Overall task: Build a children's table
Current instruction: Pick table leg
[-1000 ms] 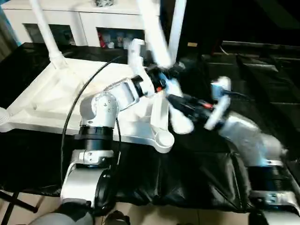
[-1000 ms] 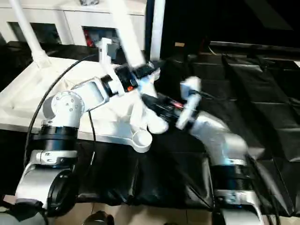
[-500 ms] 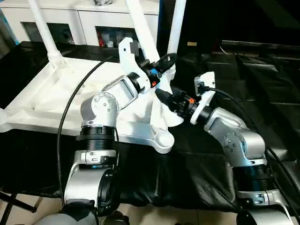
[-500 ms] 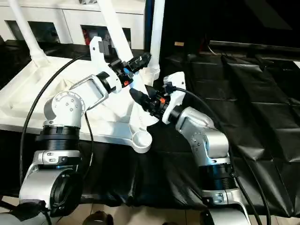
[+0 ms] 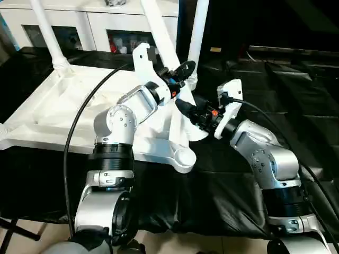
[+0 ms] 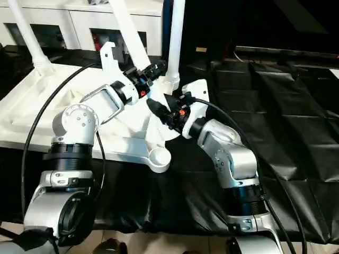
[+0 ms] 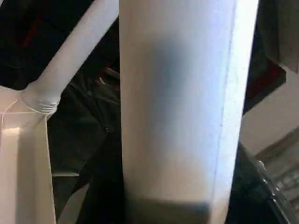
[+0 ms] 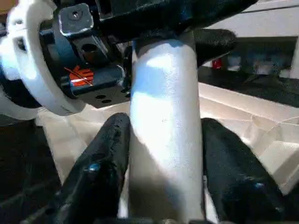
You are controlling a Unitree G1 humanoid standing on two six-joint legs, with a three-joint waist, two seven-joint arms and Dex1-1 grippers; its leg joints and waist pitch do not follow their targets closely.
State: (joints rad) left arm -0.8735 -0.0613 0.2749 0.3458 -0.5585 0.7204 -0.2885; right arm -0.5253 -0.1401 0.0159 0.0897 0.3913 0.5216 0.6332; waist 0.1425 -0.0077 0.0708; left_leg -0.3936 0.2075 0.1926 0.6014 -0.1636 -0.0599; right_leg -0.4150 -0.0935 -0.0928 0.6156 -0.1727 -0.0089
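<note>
White plastic on black sheeting

Smooth, faintly glossy white plastic for the leg point(image 8: 163, 135) and the ribbed tabletop point(image 5: 58, 114). Matt black, rubbery-looking fingers point(image 8: 105, 158) on the right gripper point(image 5: 183, 107). Brushed silver metal with black rings along the forearms point(image 5: 114, 127). Crinkled, shiny black plastic sheet point(image 6: 296, 116) over the bench. White-painted cabinet point(image 5: 100, 21) with glass doors.

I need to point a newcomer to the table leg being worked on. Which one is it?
On the upturned white tabletop lying on the black cloth, three legs rise. It is the leaning leg, gripped by the left gripper and right gripper; the other two stand straight in their corner sockets.
</note>
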